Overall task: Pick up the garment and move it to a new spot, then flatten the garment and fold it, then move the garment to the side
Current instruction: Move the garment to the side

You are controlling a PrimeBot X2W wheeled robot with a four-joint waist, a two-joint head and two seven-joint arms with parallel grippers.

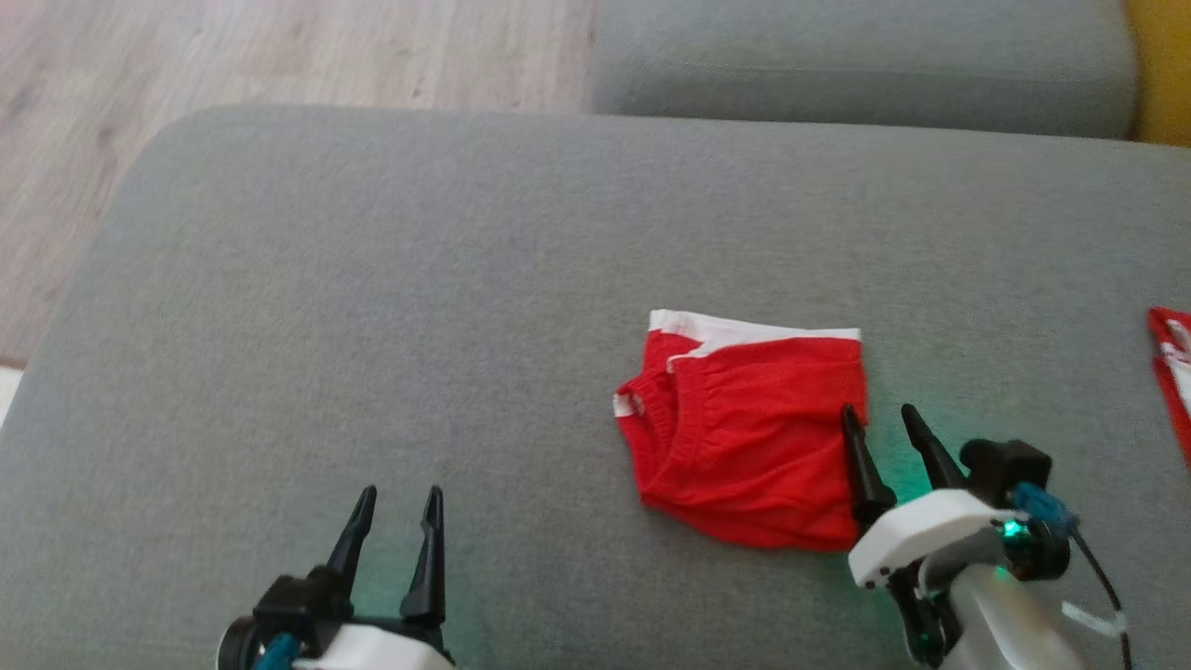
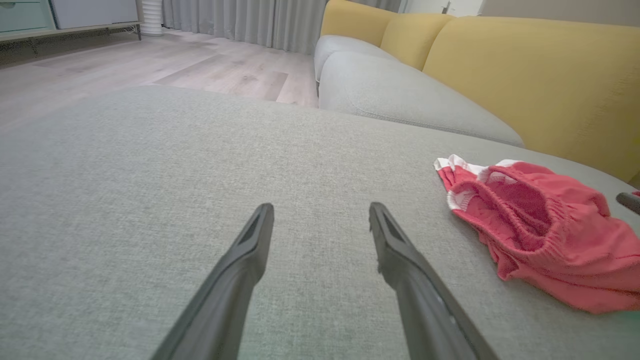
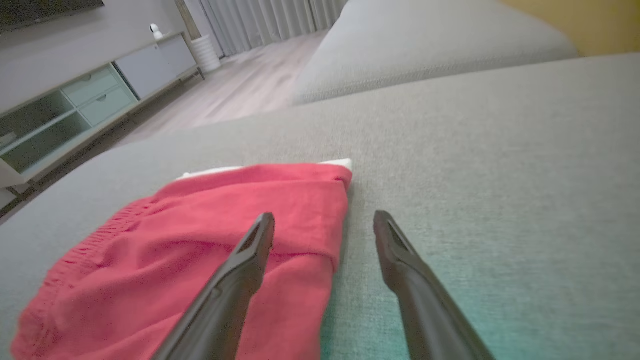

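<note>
Red shorts folded on grey sofa seat.
Left tool wide, empty, well apart; right tool wide, straddling their right edge.

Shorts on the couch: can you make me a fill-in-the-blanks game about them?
1. The shorts are ____ with a white band.
2. They lie on a ____ cushion.
3. Both arms' jaws stand ____.
4. The ____ arm's jaws are nearer the shorts.

Missing words: red; grey; open; right.
</note>
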